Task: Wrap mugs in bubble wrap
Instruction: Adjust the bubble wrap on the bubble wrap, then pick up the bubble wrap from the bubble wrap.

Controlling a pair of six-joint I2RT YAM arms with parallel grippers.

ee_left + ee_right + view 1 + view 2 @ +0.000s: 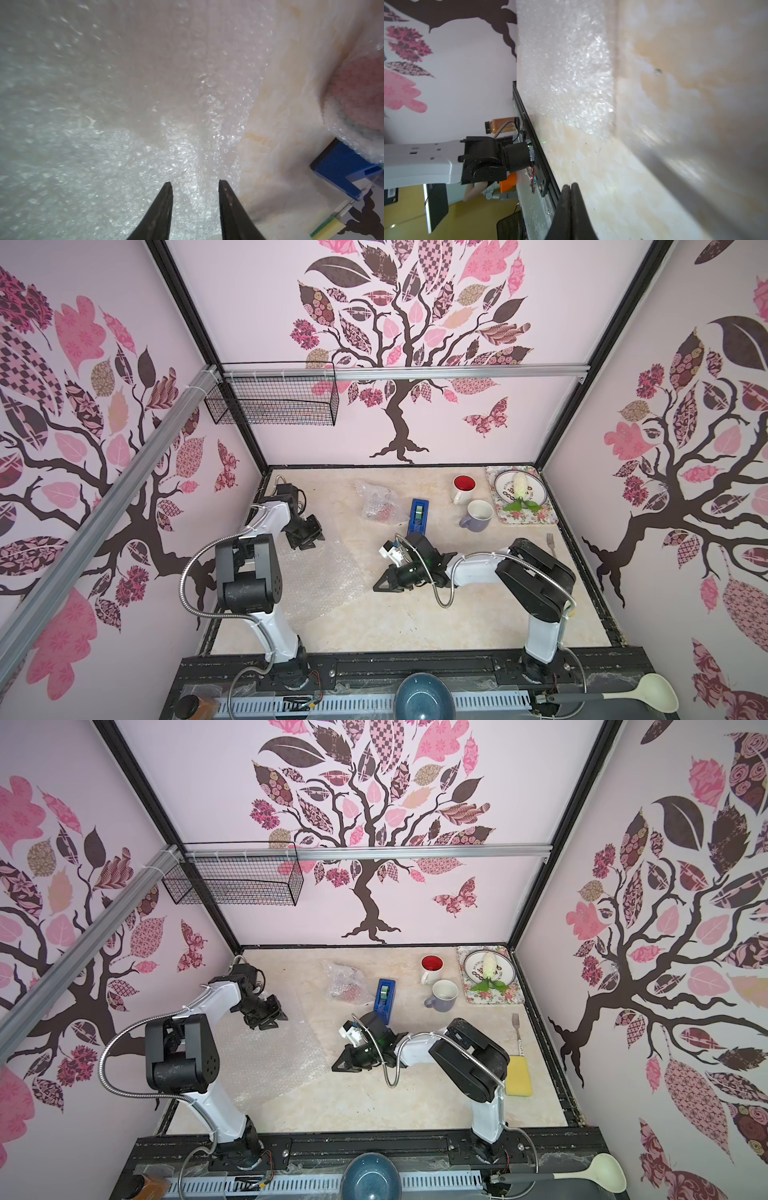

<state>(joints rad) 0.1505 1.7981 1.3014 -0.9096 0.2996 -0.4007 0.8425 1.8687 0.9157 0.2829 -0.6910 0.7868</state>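
Observation:
A flat sheet of bubble wrap (316,572) (270,1052) lies on the table's left half. My left gripper (309,542) (195,182) hovers over its far part, open, with nothing between the fingers. My right gripper (377,587) (570,185) is low beside the sheet's right edge, shut and holding nothing. A red mug bundled in bubble wrap (380,502) (361,89) lies near the back. The white mug with red inside (463,488) and the lavender mug (478,514) stand bare at the back right, both upright.
A blue tape dispenser (419,514) (340,168) stands between the bundle and the bare mugs. A floral tray (540,516) with a plate fills the back right corner. A fork (550,543) and a yellow sponge (518,1075) lie at the right. A blue bowl (424,697) and ladle (648,693) sit at the front.

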